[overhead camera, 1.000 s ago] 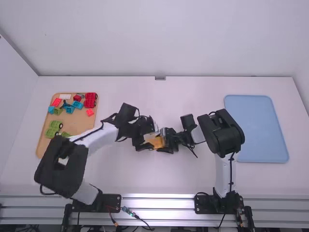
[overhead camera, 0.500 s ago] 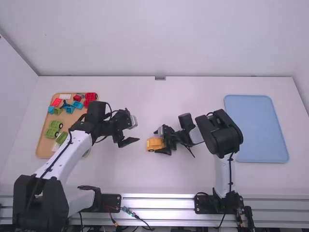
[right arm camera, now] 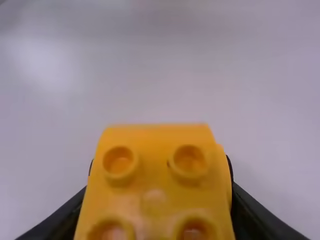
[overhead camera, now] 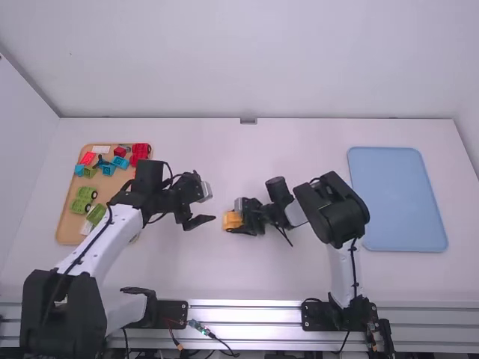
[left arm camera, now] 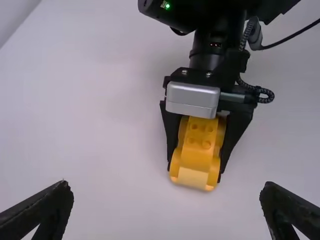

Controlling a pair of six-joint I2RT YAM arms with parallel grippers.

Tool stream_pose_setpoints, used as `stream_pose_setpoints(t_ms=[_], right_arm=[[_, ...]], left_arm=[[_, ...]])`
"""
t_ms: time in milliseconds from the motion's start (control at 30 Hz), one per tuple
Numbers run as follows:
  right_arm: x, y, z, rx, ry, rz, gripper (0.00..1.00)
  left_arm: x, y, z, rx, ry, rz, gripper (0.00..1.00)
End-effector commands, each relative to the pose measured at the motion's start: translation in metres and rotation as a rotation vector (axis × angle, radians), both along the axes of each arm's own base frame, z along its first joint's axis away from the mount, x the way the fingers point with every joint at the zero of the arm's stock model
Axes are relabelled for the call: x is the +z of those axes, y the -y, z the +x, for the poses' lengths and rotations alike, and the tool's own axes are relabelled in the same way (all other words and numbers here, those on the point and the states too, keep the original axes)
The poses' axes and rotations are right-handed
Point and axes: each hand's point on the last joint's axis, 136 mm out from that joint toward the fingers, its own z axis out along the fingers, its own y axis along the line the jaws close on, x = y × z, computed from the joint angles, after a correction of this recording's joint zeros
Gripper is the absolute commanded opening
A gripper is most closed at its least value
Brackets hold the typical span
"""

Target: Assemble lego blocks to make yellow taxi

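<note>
Yellow Lego taxi body point(overhead camera: 233, 221) sits clamped between the fingers of the right gripper point(overhead camera: 241, 219), around the middle of the white bench point(overhead camera: 284, 277). Near it, the left gripper point(overhead camera: 207, 197) is wide open and empty. Farther out lie a tan tray point(overhead camera: 68, 233) of coloured Lego pieces and a blue tray point(overhead camera: 397, 198).

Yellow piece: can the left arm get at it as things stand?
Probably yes: the left gripper is open with nothing between, though the right gripper clasps the yellow piece by its sides.
</note>
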Motion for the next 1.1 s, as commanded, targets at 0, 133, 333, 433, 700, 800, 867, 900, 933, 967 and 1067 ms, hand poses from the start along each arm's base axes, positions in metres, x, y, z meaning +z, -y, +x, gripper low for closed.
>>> stream_pose_setpoints(t_ms=[0,133,333,433,700,800,867,900,933,967,1067], right_arm=[[-0.012,0.009,0.004,-0.049,-0.033,-0.047,0.45],[-0.005,0.014,0.01,-0.07,-0.031,-0.047,0.44],[0.014,0.044,0.038,-0.214,-0.006,-0.163,0.41],[0.023,0.084,0.069,-0.396,0.059,-0.317,0.4],[0.083,0.212,0.134,-0.921,0.134,-0.445,0.36],[0.102,0.262,0.14,-1.052,0.136,-0.435,0.36],[0.108,0.281,0.141,-1.1,0.135,-0.43,0.35],[0.115,0.305,0.141,-1.153,0.132,-0.417,0.35],[0.118,0.324,0.142,-1.193,0.129,-0.398,0.33],[0.121,0.344,0.142,-1.235,0.119,-0.365,0.33],[0.122,0.377,0.139,-1.314,0.08,-0.305,0.34]], left_arm=[[0.001,-0.001,-0.003,-0.004,0.007,-0.011,0.99],[-0.003,-0.009,0.004,0.029,0.022,0.034,0.99],[-0.018,-0.033,0.018,0.193,-0.013,0.158,0.99],[-0.018,-0.038,0.025,0.261,-0.025,0.146,0.99],[-0.021,-0.037,0.033,0.271,0.042,0.126,0.99],[-0.02,-0.036,0.04,0.308,0.067,0.091,0.99],[-0.019,-0.036,0.042,0.319,0.08,0.078,0.99],[-0.018,-0.036,0.045,0.333,0.095,0.061,0.99],[-0.017,-0.036,0.047,0.341,0.111,0.049,0.99],[-0.015,-0.036,0.05,0.351,0.128,0.036,0.99],[-0.011,-0.037,0.054,0.373,0.154,0.01,0.99]])
